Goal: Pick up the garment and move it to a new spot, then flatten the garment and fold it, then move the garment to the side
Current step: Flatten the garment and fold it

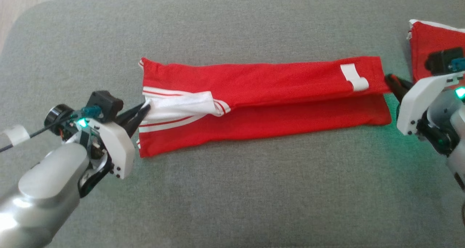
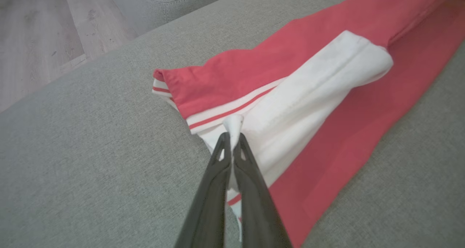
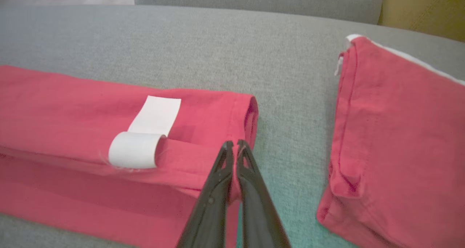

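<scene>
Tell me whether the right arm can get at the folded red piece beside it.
Probably, once freed: the folded red piece lies close by the right gripper with bare cushion between, but that gripper is shut on the end of the long garment and must let go first.

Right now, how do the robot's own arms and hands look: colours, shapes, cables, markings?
The left hand and the right hand each have two long, dark, tapering fingers with cut-out slots. Behind each sits a white angular cover with a green light. The left forearm is rounded and silver; a thin black cable wrapped with white tape runs beside it.
</scene>
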Robot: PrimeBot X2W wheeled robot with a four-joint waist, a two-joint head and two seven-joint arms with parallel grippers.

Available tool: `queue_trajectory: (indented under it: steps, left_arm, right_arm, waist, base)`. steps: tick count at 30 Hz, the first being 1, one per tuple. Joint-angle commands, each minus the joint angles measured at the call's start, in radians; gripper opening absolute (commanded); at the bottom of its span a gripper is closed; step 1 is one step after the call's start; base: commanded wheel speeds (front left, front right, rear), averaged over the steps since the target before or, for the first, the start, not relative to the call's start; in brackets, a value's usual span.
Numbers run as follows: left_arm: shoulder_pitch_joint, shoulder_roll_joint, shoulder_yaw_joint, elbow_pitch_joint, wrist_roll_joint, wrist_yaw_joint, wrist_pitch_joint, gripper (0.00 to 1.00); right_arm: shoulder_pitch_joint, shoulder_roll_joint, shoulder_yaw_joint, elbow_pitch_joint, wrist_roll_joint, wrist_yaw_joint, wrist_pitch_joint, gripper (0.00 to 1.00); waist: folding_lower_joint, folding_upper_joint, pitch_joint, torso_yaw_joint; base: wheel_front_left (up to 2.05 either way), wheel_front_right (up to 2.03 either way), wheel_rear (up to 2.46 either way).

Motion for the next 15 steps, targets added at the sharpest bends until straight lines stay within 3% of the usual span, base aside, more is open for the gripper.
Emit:
queue_trajectory:
  steps: [1, 13, 14, 15]
  left_arm:
    - [-0.031, 0.052, 0.035, -0.023, 0.005, 0.010, 0.001, 0.00]
    - [0.021, 0.081, 0.017, -0.117, -0.022, 0.052, 0.074, 0.00]
    - [0.021, 0.081, 0.017, -0.122, -0.017, 0.059, 0.070, 0.31]
    - [0.020, 0.080, 0.019, -0.127, -0.010, 0.069, 0.059, 0.99]
  right_arm:
    - [0.010, -0.035, 0.009, -0.028, 0.012, 0.007, 0.009, 0.00]
    - [0.039, -0.094, 0.070, -0.085, 0.088, 0.007, 0.129, 0.00]
    - [0.039, -0.094, 0.069, -0.084, 0.092, 0.007, 0.133, 0.00]
    - [0.039, -0.094, 0.068, -0.085, 0.092, 0.007, 0.134, 0.87]
  waist:
    - [0.0002, -0.0001, -0.002, -0.002]
    - [0.0002, -0.0001, -0.009, -0.013]
    - [0.0002, -0.0001, -0.009, -0.014]
    - [0.0002, -0.0001, -0.009, -0.015]
  base:
    - [0.00, 0.00, 0.00]
    - [0.00, 0.00, 0.00]
    - [0.00, 0.00, 0.00]
    - [0.00, 0.00, 0.00]
